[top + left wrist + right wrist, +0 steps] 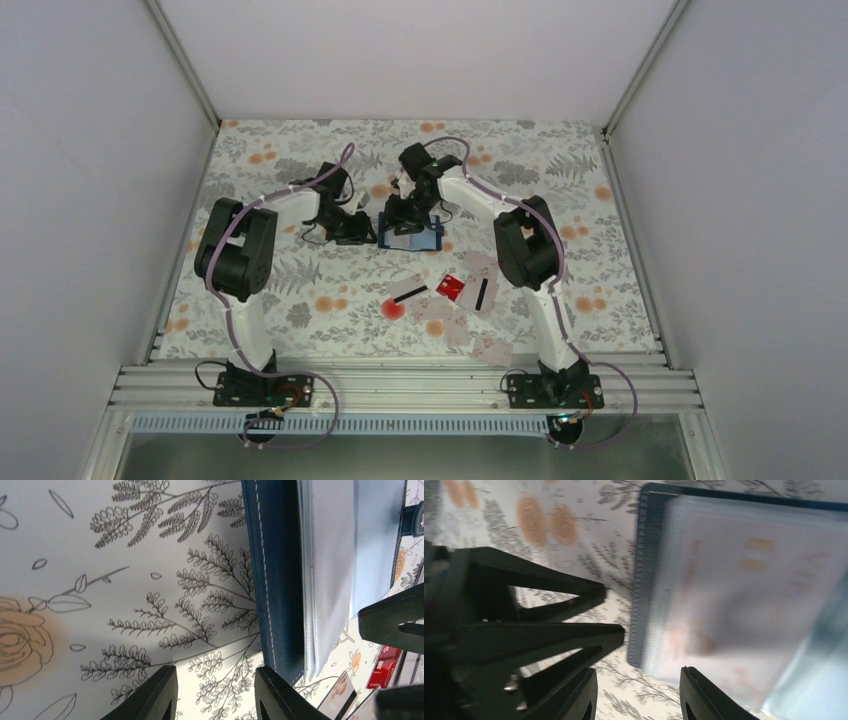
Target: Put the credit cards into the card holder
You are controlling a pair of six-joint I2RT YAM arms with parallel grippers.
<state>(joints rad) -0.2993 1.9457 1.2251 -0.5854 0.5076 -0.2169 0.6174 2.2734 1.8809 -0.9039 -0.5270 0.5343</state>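
The card holder (412, 238) lies open on the flowered cloth, navy cover (274, 580) down and pale clear pockets (327, 565) up. A pale card (744, 595) shows blurred inside a pocket. My left gripper (362, 234) is low at the holder's left edge; its jaws (215, 672) stand open over bare cloth, one fingertip by the cover's corner. My right gripper (405, 214) hovers over the holder's far side, open (639, 672) with nothing between the fingers. Loose credit cards lie nearer the arms: one red (452, 287), one with a black stripe (409, 293), another striped (482, 292).
More pale cards (440, 322) (491, 349) lie near the right arm's base. The two grippers are close together: the left one's fingers (554, 630) fill the left of the right wrist view. White walls close in the table on three sides.
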